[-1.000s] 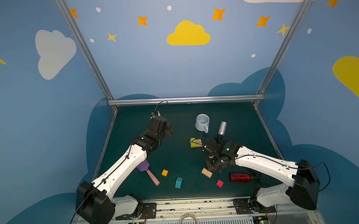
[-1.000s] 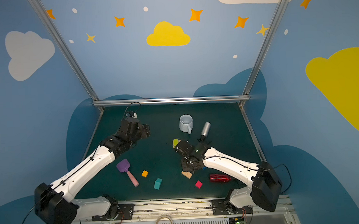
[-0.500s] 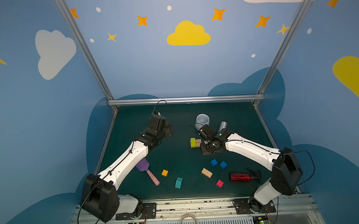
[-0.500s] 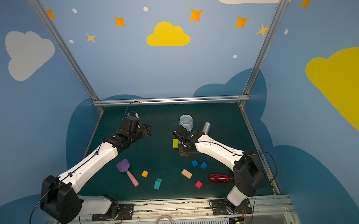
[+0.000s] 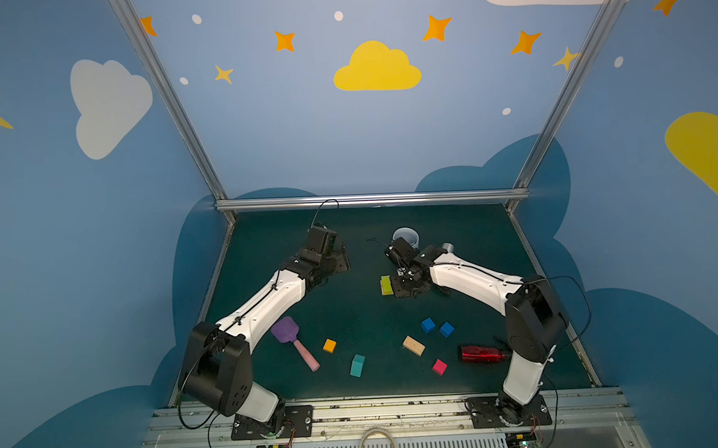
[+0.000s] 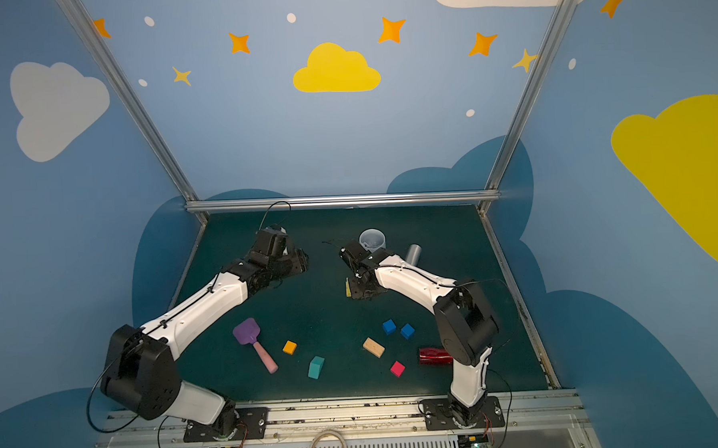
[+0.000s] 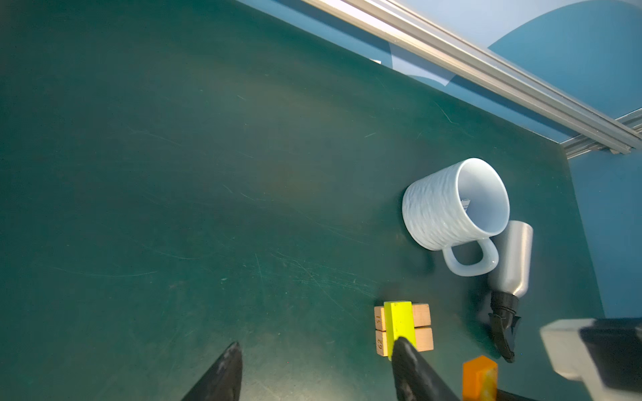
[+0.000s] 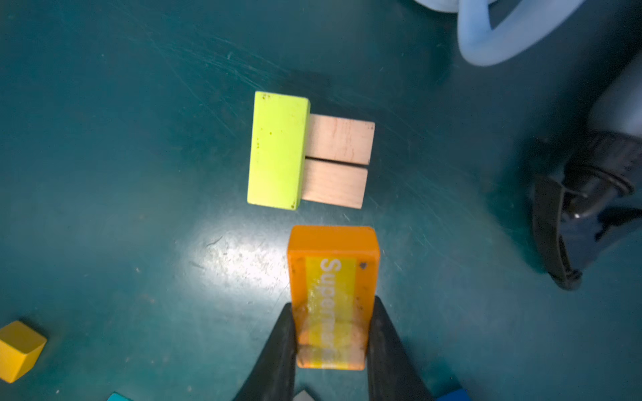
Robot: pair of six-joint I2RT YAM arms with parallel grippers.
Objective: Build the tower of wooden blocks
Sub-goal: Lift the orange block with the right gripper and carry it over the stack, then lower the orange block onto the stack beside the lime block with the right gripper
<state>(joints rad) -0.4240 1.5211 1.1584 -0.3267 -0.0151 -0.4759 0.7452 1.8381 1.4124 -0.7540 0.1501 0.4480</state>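
A yellow-green wooden bar (image 8: 278, 149) lies across one end of two tan wooden bars (image 8: 338, 163) placed side by side; a white ceramic mug (image 5: 405, 234) stands behind them, a silver metal bottle (image 7: 514, 257) just right of it. Along the near edge, left to right: purple flat-headed spatula (image 5: 287, 331), orange wooden cube (image 5: 329, 345), teal house-shaped block (image 5: 357, 365), loose tan wooden bar (image 5: 414, 345) (two blue wooden cubes (image 5: 428, 324) just behind it), pink wooden cube (image 5: 439, 367), red metal bottle (image 5: 481, 353).

Bench note for you: on the green table (image 5: 465, 228), the white mug (image 5: 406, 234) stands upright at about 1 o'clock from centre. A silver bottle (image 6: 413, 254) with a black cap is at the mug's 4 o'clock, just beside the handle. A red bottle (image 5: 481, 353) lies on its side at 4 o'clock. A purple spatula (image 5: 286, 331) lies flat at 8 o'clock, its pink handle pointing to 5.
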